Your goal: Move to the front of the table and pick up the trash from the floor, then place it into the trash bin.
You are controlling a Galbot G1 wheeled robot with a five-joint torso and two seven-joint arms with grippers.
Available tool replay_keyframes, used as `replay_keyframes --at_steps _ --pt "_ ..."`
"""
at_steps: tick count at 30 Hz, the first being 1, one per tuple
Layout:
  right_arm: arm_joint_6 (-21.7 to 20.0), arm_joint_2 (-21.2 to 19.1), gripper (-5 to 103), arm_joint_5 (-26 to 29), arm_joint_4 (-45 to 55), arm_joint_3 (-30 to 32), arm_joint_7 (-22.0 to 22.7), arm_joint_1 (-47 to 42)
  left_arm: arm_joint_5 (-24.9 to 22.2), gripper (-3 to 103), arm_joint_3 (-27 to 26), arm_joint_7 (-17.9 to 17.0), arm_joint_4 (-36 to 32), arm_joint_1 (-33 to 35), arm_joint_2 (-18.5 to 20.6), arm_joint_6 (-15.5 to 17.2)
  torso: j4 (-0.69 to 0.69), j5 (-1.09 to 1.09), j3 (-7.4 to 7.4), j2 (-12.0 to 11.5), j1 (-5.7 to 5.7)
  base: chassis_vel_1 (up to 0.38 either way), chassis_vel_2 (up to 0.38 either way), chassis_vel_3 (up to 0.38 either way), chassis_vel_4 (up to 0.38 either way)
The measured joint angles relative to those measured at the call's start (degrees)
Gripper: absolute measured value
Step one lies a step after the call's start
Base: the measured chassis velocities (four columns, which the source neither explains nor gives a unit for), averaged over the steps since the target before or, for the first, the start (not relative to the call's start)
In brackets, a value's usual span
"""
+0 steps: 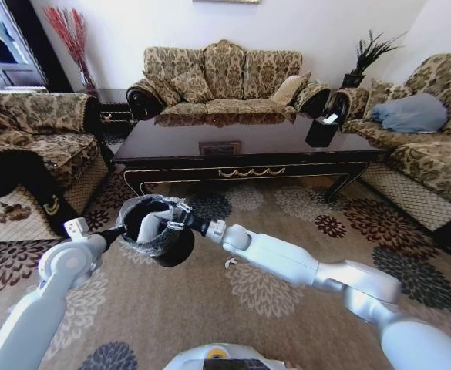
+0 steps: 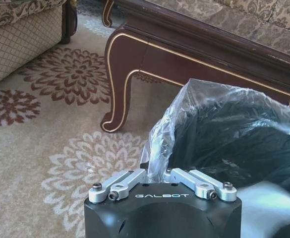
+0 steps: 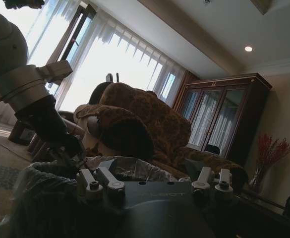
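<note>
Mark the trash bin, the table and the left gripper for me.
trash bin (image 1: 166, 248), head view, its dark lower wall.
table (image 1: 233, 132), head view, its glossy top.
left gripper (image 2: 157, 174), left wrist view, midway between its fingertips at the liner's edge.

Patterned sofa (image 1: 223, 77) behind, black tissue box (image 1: 321, 131), floral carpet (image 1: 287, 231) underfoot.

Glossy white jointed arms, black wrist housings lettered GALBOT, silver linkage bars with dark screws
</note>
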Motion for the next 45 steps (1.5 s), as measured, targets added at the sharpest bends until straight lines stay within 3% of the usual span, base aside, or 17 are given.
replay_keyframes --at_steps 6,21,25,28,29,33,35,37,45 --pt "0.0 -2.7 99 0.2 0.6 2.1 0.2 -0.2 0.0 4 -1.3 0.0 -0.9 1.7 0.2 0.0 0.01 0.0 0.0 0.0 0.0 0.0 0.0 0.0 0.0" --pt "-3.7 -9.0 100 2.3 4.0 7.0 4.3 -7.4 -0.8 4 -4.2 -0.1 -2.5 4.2 2.8 -0.1 0.01 -0.01 0.0 0.0 0.0 0.0 0.0 0.0 0.0" --pt "-6.6 -10.6 100 2.9 2.7 9.3 5.5 -13.1 -1.3 4 -5.1 -0.5 -2.6 4.4 4.5 -0.5 0.01 0.0 0.0 0.0 0.0 0.0 0.0 0.0 0.0" --pt "-12.9 -11.5 100 5.3 2.2 10.6 10.6 -17.2 -1.8 4 -5.1 -0.7 -2.5 4.0 5.7 -0.5 -0.01 0.0 0.0 0.0 0.0 0.0 0.0 0.0 0.0" --pt "-12.9 -11.5 100 5.3 2.2 10.6 10.6 -17.2 -1.8 4 -5.1 -0.7 -2.5 4.0 5.7 -0.5 -0.01 0.0 0.0 0.0 0.0 0.0 0.0 0.0 0.0" --pt "-22.6 -10.9 100 13.4 0.7 12.3 18.9 -20.9 -2.0 4 -4.9 -0.7 -2.5 3.6 6.8 -0.5 0.0 -0.01 0.0 0.0 0.0 0.0 0.0 0.0 0.0" --pt "-24.0 -10.6 100 14.7 0.4 12.4 20.0 -21.2 -2.0 4 -4.9 -0.7 -2.5 3.6 6.8 -0.5 0.0 -0.01 0.0 0.0 0.0 0.0 0.0 0.0 0.0" --pt "-28.1 -9.2 100 18.7 -1.3 12.6 23.3 -22.0 -2.0 4 -4.7 -0.7 -2.5 3.4 7.1 -0.5 0.01 -0.01 0.0 0.0 0.0 0.0 0.0 0.0 0.0" --pt "-30.5 -3.7 100 20.3 -9.1 11.5 25.6 -22.9 -2.0 4 -5.1 -0.7 -3.2 4.1 6.5 -0.5 0.01 -0.02 0.0 0.0 0.01 0.0 0.0 0.0 0.0"
